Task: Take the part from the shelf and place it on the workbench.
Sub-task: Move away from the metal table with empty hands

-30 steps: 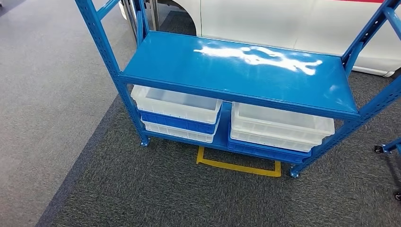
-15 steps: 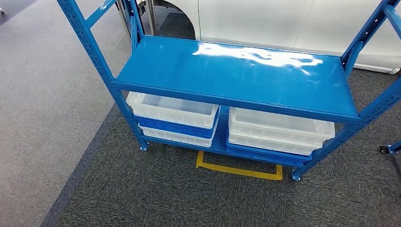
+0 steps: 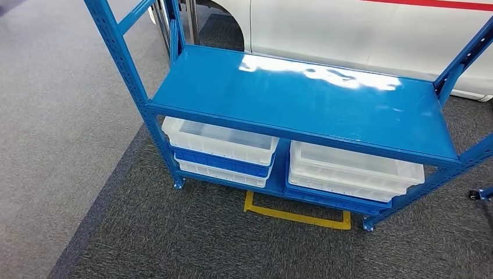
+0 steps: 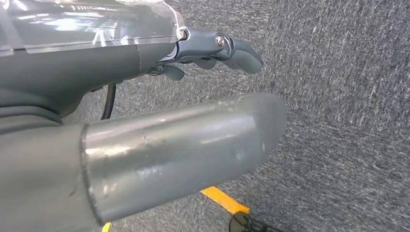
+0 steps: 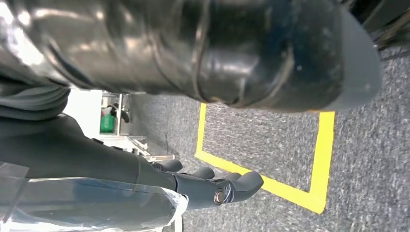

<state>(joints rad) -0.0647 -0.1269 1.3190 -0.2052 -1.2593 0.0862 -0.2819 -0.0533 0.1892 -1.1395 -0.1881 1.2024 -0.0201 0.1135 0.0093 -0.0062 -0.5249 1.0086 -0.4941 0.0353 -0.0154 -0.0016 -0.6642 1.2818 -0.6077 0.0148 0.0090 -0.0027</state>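
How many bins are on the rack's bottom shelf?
6, in two stacks of three. The left stack runs white, blue, white from the top; the right stack runs white, white, blue. The upper shelf may hide more behind them.

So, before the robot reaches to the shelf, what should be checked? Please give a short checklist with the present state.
1. Blue shelf in the head view: ok.
2. Part on the top board: not ok, the board is bare.
3. Part in the white bins below: cannot tell.
4. Left hand free: ok, nothing in its fingers.
5. Right hand free: ok, it holds nothing.
6. Yellow floor marking in front of the shelf: ok.
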